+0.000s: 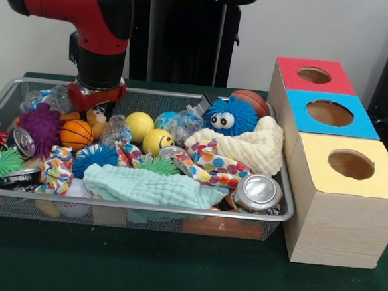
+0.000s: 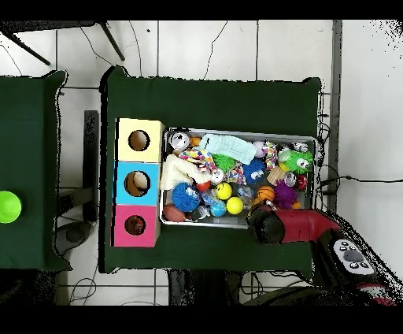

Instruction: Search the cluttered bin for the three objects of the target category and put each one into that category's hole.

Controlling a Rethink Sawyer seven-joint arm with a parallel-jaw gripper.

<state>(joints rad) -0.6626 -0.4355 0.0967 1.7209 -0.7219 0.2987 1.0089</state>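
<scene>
The wire-mesh bin [image 1: 176, 212] is full of toys, cloths and cans; it also shows in the overhead view [image 2: 318, 161]. My gripper [image 1: 93, 104] hangs from the red arm [image 2: 271, 224] over the bin's far left corner in the front view. Right under it a small tan soft toy [image 1: 97, 118] peeks out beside the toy basketball [image 1: 76, 134]. Whether the gripper touches the toy is hidden. An orange thing [image 1: 221, 227] shows through the front mesh, too covered to identify. No striped toy shows. The red-ringed hole [image 1: 314, 75] is the farthest box top [image 2: 134, 225].
The blue-ringed hole [image 1: 329, 113] and yellow-ringed hole [image 1: 351, 164] are nearer. In the bin lie the blue googly-eyed ball [image 1: 230, 116], yellow balls [image 1: 139, 125], a purple spiky ball [image 1: 42, 127], a mint cloth [image 1: 148, 185], a cream cloth [image 1: 253, 150] and a can [image 1: 257, 192].
</scene>
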